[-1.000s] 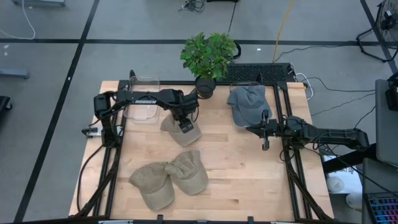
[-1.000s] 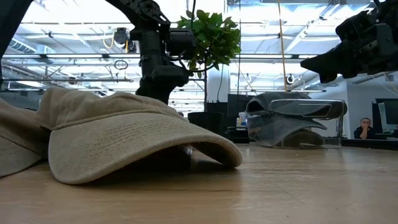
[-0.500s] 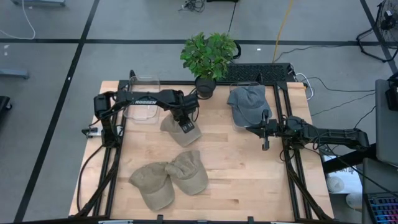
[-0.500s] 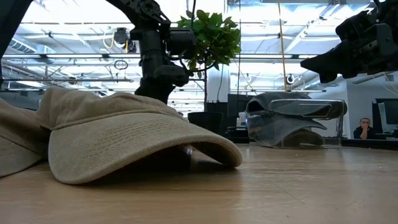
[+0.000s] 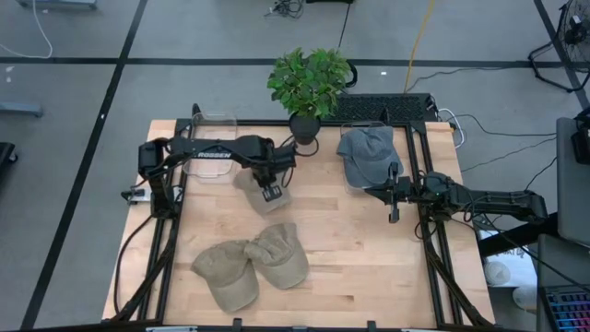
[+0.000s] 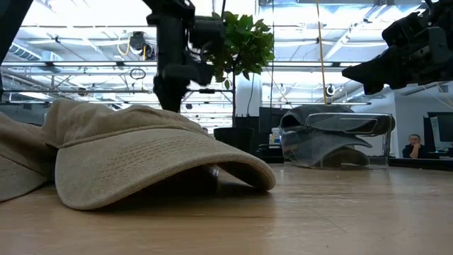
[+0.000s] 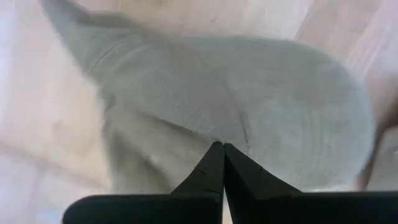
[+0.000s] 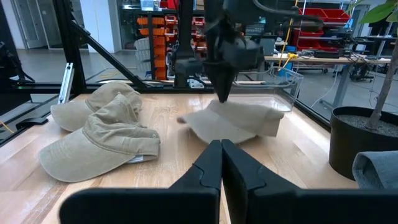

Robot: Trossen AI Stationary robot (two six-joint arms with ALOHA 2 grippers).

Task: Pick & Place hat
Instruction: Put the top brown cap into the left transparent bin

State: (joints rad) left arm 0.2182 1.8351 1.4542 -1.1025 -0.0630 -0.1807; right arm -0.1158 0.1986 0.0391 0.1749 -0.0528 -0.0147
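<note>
The left gripper (image 5: 268,192) hangs over the counter (image 5: 350,249) just in front of a clear bin (image 5: 208,157), its fingers (image 7: 211,168) pinched together on the fabric of a tan hat (image 5: 256,189) that droops below them. The right gripper (image 5: 394,198) waits near a grey hat (image 5: 365,152) with its fingers pressed closed on nothing. The pinch looks thin, so the hat could slip free, or its dangling brim could catch the bin's rim.
</note>
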